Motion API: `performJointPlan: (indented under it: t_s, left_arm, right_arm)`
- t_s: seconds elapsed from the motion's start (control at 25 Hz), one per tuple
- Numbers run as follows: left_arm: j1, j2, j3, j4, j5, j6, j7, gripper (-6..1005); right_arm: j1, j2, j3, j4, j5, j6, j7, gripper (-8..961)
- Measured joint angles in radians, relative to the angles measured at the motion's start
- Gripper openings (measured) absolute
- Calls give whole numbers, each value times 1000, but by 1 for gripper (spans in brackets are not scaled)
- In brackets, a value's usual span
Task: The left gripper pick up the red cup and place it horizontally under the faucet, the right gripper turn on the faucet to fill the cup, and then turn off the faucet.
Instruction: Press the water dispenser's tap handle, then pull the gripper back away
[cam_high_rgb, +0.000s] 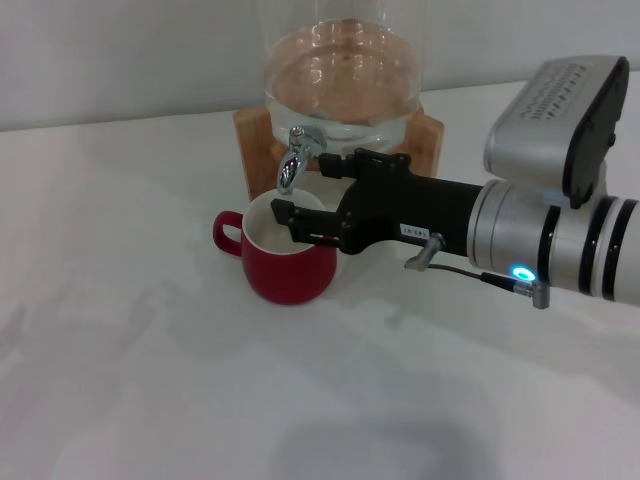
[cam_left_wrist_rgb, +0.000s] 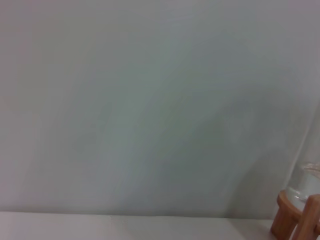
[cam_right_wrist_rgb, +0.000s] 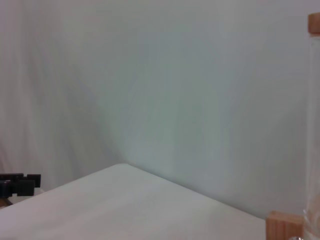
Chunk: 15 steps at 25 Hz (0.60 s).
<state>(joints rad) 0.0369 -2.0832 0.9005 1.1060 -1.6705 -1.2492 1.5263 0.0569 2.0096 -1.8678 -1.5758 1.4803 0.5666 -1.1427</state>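
Seen from the head: red cup upright on the white desk, cream inside showing, loop handle turned to the left. Directly above its far rim, the chrome faucet, spout pointing down into the mouth of the cup, projecting from the clear glass dispenser with water inside, seated on a wooden stand at the far side of the desk.

Right hand reaching in from the right, black body level above the desk, silver segment with a blue light behind it and a thin cable trailing below. Fingers spread apart: one finger just beside the faucet's lever on its right, the other finger lower, over the cup's open mouth. Contact with the lever impossible to tell.

Left hand outside every view but the right wrist's, its black fingers at the lower left there. From the left wrist: only a pale wall, a strip of desk, the corner of the wooden stand and the dispenser's glass edge. From the right wrist: pale wall, desk, a wooden stand corner and a glass edge.
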Motion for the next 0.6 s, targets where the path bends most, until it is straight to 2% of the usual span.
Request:
performJointPlan:
  t_s: [0.6]
  left_arm:
    - [1, -2, 0, -4, 0, -10, 0, 876]
  right_arm:
    - [-14, 0, 25, -3, 0, 5, 0, 795]
